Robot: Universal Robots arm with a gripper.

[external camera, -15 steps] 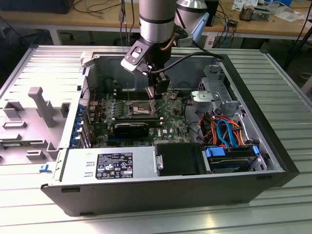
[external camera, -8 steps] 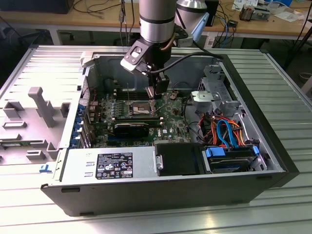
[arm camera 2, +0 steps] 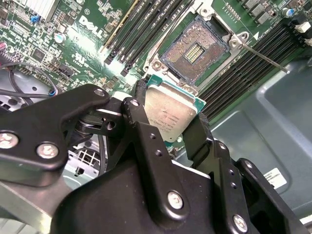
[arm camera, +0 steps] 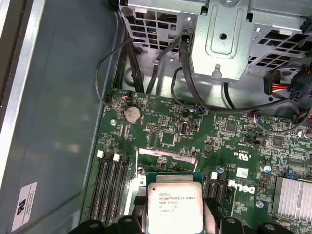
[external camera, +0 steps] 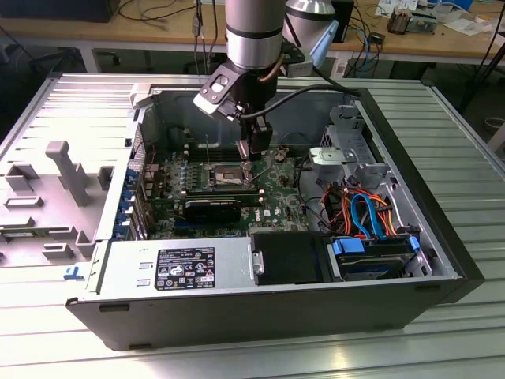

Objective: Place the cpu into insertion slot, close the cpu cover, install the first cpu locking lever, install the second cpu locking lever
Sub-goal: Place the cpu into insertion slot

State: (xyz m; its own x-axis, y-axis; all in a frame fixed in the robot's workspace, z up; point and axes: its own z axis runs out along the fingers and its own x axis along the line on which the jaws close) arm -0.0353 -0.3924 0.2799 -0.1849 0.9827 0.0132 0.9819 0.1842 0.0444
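Vertically, the arm (external camera: 254, 31) hangs over the insertion slot (arm camera 2: 195, 51), its fingers (arm camera 2: 197, 134) pinching the cpu (arm camera 2: 168, 114).

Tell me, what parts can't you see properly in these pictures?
- Second wrist view: the pincer covers two sides of the cpu.
- First wrist view: the picture's edge cuts off one side of the cpu.
- Exterior view: the contacts of the insertion slot are too small to tell.
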